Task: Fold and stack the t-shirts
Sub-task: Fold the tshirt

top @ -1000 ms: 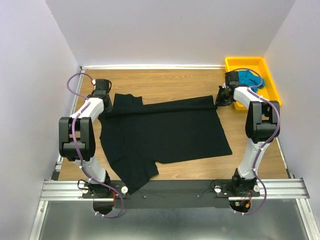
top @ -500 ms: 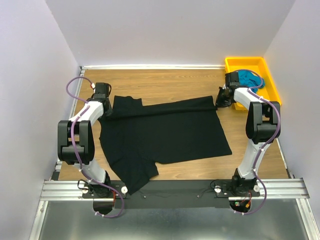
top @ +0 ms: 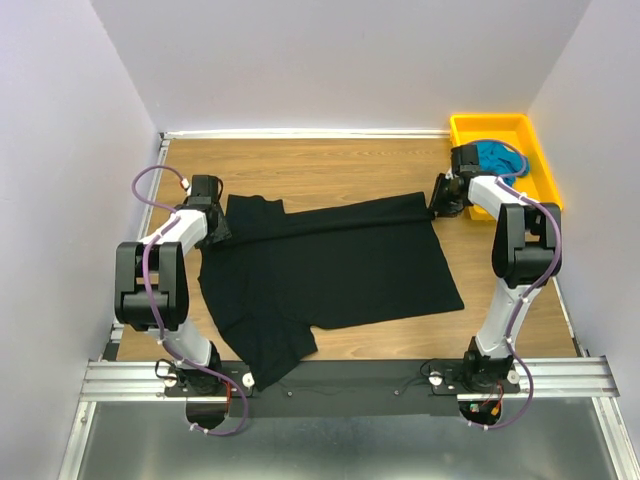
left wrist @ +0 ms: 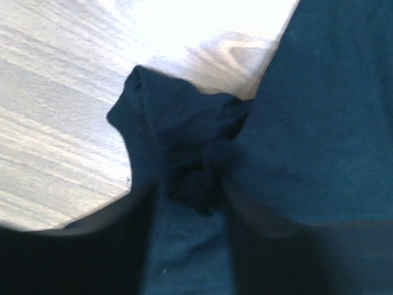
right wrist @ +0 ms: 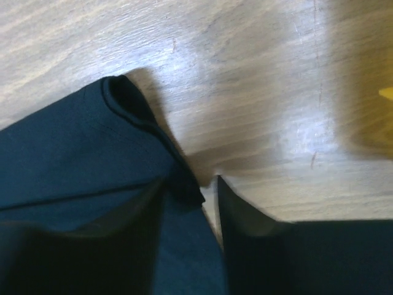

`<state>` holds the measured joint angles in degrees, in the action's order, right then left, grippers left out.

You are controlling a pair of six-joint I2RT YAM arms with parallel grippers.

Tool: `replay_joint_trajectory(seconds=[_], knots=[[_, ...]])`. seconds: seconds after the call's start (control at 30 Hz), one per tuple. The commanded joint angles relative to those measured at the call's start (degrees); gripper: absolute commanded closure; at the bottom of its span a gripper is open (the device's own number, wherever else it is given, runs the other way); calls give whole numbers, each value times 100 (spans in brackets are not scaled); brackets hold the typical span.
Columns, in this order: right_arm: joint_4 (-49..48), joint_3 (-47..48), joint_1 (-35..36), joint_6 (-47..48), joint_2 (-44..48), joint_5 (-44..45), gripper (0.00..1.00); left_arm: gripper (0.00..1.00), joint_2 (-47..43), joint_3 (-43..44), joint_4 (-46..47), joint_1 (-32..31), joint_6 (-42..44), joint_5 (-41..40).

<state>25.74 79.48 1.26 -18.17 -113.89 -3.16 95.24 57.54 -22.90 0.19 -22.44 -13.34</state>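
The black t-shirt lies spread on the wooden table, its far edge folded over in a narrow band from left to right. My left gripper sits low at that fold's left end. In the left wrist view the left gripper is open, with bunched black cloth lying loose between the fingers. My right gripper is at the fold's right corner. In its wrist view the right gripper is open, the cloth corner between the fingers and bare wood showing beside it. The teal-blue t-shirt lies crumpled in the tray.
The yellow plastic tray stands at the back right corner, just behind the right wrist. White walls close in the table at the back and both sides. A sleeve of the black shirt hangs toward the near rail.
Both grippers were shut on the folded edge of the black shirt and now stand open. The left wrist has shifted a little nearer.
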Motion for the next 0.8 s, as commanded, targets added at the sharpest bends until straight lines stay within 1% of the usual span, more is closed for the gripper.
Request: replay_joint_trajectory(seconds=[0.0,0.03,0.1,0.17,0.27,0.37,0.47,0.5,0.53,0.67,0.77], knots=[[28,-117,-82,7,489,-273,49,29,-515,-50,-127,43,-112,-63],[45,-143,-82,-2,577,-325,40,24,-611,-41,-154,34,-121,-54],[116,-187,-64,15,867,-483,32,16,-875,12,-259,43,-112,-54],[142,-179,-3,42,1121,-650,29,14,-1120,90,-259,43,-94,-2],[133,-65,155,86,1237,-984,29,13,-1245,222,-198,26,-59,182],[98,207,480,86,1097,-1117,30,15,-1079,407,30,17,20,375],[90,559,796,51,650,-1213,34,15,-728,547,136,-1,55,613],[72,647,945,33,440,-1248,39,15,-648,618,188,-1,55,657],[72,830,1042,33,324,-1310,40,15,-586,644,224,-1,64,692],[-121,1200,1543,7,-159,-1722,41,15,-174,811,514,-1,195,815],[-620,1429,1938,-212,-563,-2179,40,14,238,1135,689,-1,257,921]])
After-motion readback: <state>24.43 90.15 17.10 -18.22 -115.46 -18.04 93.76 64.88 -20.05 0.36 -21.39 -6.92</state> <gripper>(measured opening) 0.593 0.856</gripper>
